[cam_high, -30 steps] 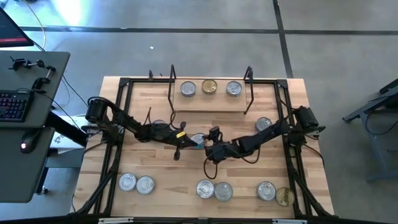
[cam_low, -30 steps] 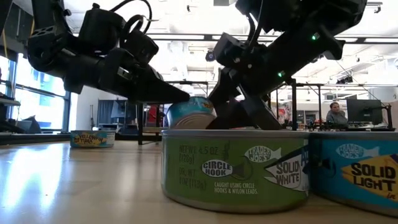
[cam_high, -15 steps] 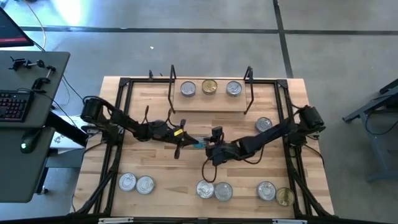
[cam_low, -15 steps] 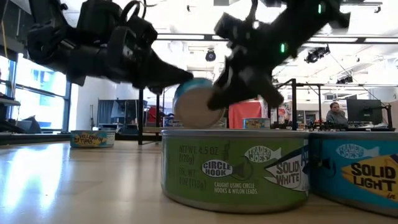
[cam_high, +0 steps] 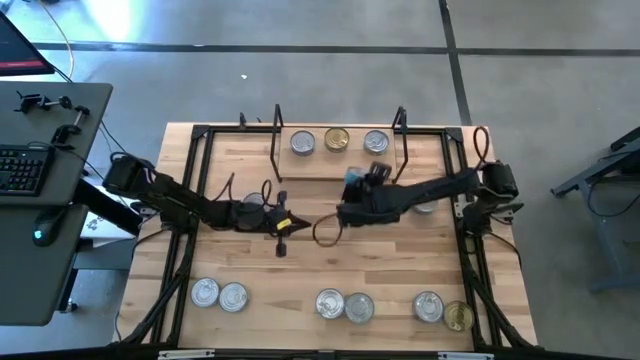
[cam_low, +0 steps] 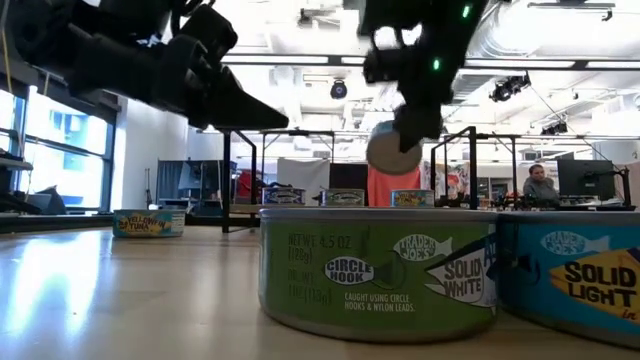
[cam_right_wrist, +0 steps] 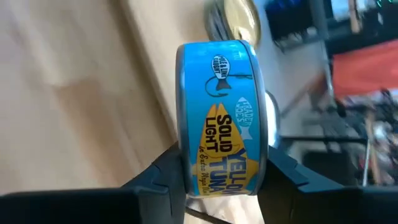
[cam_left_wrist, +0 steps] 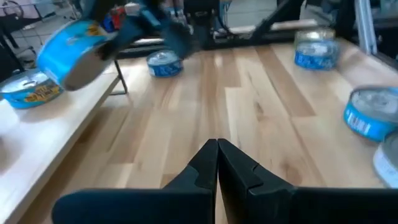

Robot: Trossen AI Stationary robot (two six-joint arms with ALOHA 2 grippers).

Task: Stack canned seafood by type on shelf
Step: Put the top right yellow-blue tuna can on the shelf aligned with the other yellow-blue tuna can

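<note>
Near the shelf [cam_high: 340, 168] at upper centre, the right gripper [cam_high: 356, 184] is now carrying a blue tin [cam_right_wrist: 222, 118], fingers clamped on it after lifting it from mid-tabletop [cam_high: 300, 270]; left gripper [cam_high: 281, 226], fingers pressed together, is backing away.

The round blue-labelled tin [cam_right_wrist: 222, 118] clamped between the right gripper [cam_right_wrist: 222, 171]'s fingers hides most of a silver tin [cam_right_wrist: 239, 15] beyond it, and its own flat ends are turned edge-on in the right wrist view. In the low view that tin [cam_low: 393, 148] and the gripper are smeared by blur. Nearest that camera, the blue tin [cam_low: 575, 275] is cut by the picture's edge.
</note>
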